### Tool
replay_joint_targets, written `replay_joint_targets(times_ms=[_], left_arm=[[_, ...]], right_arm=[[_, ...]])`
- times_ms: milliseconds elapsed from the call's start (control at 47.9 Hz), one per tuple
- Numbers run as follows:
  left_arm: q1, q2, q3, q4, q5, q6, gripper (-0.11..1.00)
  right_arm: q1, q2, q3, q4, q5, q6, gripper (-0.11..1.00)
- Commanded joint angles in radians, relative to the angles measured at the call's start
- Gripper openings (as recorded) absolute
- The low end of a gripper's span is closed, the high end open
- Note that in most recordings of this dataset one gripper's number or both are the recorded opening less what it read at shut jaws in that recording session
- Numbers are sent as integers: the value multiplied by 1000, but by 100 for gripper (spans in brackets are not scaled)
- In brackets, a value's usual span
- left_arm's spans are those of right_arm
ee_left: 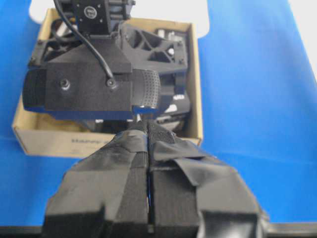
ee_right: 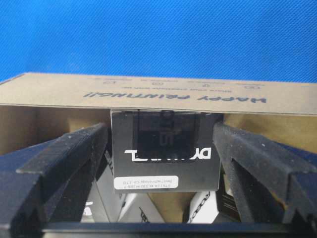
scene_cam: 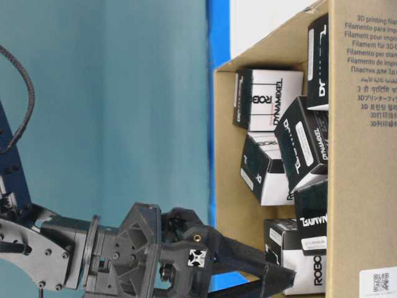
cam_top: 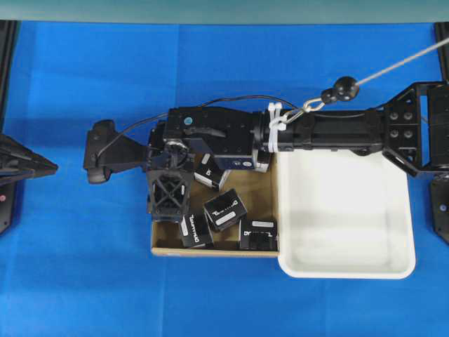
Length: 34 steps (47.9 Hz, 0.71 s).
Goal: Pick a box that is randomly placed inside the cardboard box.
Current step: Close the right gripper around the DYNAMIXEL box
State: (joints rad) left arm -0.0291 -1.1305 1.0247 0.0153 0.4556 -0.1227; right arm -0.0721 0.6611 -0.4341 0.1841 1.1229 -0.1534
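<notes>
Black and glossy, the small cuboid carton with white lettering (ee_right: 166,151) stands directly ahead of the right gripper (ee_right: 166,163), framed between its two dark foam-faced fingers (ee_right: 74,156), which are spread wide with a gap showing on either side of it. It sits against the wall of the shallow brown corrugated cardboard box (ee_right: 148,94) farthest from the large white plastic tray (cam_top: 344,267). Its long axis looks to run across the gap from finger to finger, so closing would pinch its ends, though nothing touches yet as far as I can tell. Other black cartons lie loose toward the cardboard box's near edge. The right arm is plainly the nearer one. The left gripper (ee_left: 148,148) waits outside the cardboard box over the blue cloth, its taped fingers pressed together.
</notes>
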Motion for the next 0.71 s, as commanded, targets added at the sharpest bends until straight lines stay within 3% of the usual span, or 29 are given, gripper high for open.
replay_joint_targets(times_ms=[0, 397, 689], left_arm=[[-2, 6, -26, 2, -9, -2, -7], [-2, 6, -26, 2, -9, -2, -7], [-2, 6, -26, 2, -11, -2, -7]], right_arm=[[9, 17, 11, 5, -2, -2, 99], [12, 5, -18, -55, 49, 5, 99], [20, -2, -31, -63, 63, 6, 99]])
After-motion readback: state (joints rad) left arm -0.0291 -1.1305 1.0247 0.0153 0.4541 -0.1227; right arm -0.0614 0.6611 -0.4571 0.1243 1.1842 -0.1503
